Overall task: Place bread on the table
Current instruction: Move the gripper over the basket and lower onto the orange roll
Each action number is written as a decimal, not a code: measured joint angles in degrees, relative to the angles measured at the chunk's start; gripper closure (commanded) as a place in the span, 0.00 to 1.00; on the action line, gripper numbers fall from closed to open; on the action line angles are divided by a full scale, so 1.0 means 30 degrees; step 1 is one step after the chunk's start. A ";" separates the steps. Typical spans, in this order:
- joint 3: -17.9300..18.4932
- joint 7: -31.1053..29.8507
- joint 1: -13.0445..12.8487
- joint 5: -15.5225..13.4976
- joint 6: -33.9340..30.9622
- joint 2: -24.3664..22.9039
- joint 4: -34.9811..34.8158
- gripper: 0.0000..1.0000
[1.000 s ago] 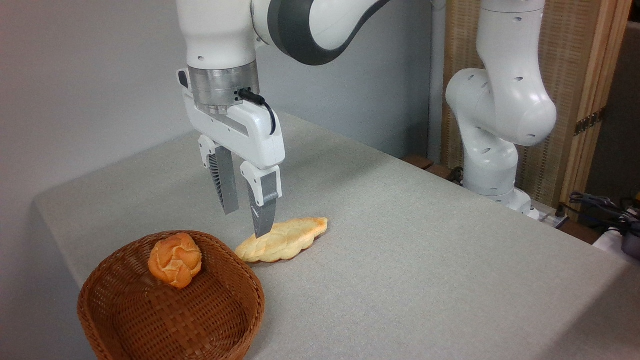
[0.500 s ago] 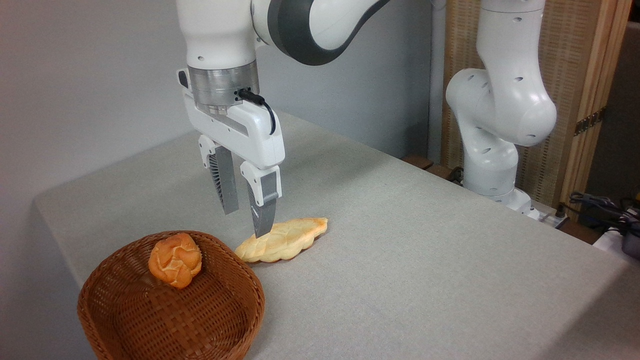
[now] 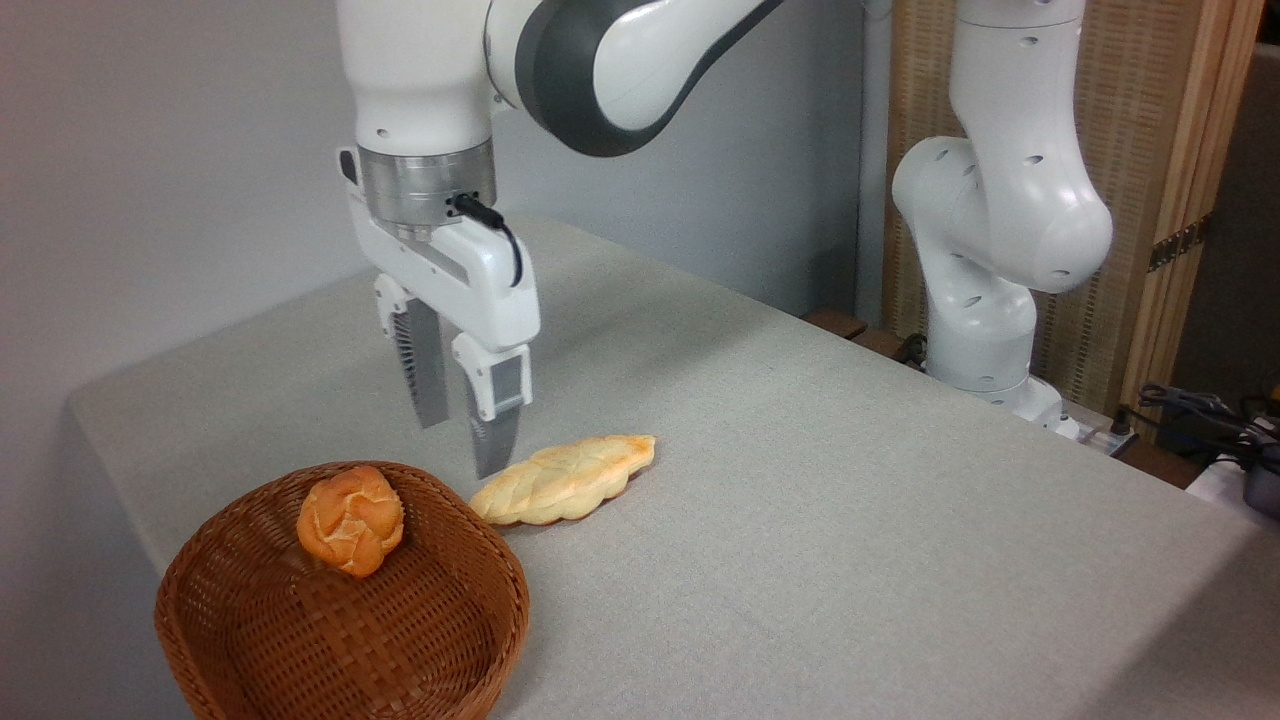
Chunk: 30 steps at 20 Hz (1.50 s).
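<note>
Currently gripper (image 3: 462, 447) empty, fingers fully apart, hovering above table (image 3: 800, 500) between bread (image 3: 350, 520) in basket (image 3: 420, 640) and loaf (image 3: 565, 480).

The gripper (image 3: 462, 443) has shifted left, toward the basket (image 3: 440, 590).

bread (image 3: 350, 520) open from above; basket (image 3: 250, 640) wall rings it, braided loaf (image 3: 565, 480) just right of rim

One roll (image 3: 350, 520), one flat loaf (image 3: 563, 480), one basket (image 3: 440, 640), one worktop (image 3: 850, 520), one pincer (image 3: 462, 445).
</note>
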 measured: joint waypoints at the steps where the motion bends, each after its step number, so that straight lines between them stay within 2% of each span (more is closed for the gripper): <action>1: -0.0050 0.0000 -0.0011 -0.0332 0.0449 0.0137 0.0001 0.00; 3: -0.0078 -0.0002 -0.0015 -0.1262 0.1246 0.0413 0.0003 0.00; 9: -0.0181 -0.0012 -0.0017 -0.3096 0.3911 0.1736 0.0006 0.00; 13: -0.0745 -0.0116 -0.0043 -0.3453 0.5410 0.2981 0.0085 0.00; 18: -0.1161 -0.0789 -0.0048 -0.3992 0.5583 0.3792 0.0589 0.00; 20: -0.1150 -0.0786 -0.0023 -0.3690 0.5598 0.3812 0.0738 0.00; 25: -0.0990 -0.0786 0.0125 -0.0526 0.5579 0.3807 0.1121 0.00; 26: -0.1002 -0.0787 0.0122 -0.0151 0.5567 0.3813 0.1120 0.00; 30: -0.1137 -0.0786 0.0098 0.0182 0.5564 0.4079 0.1111 0.00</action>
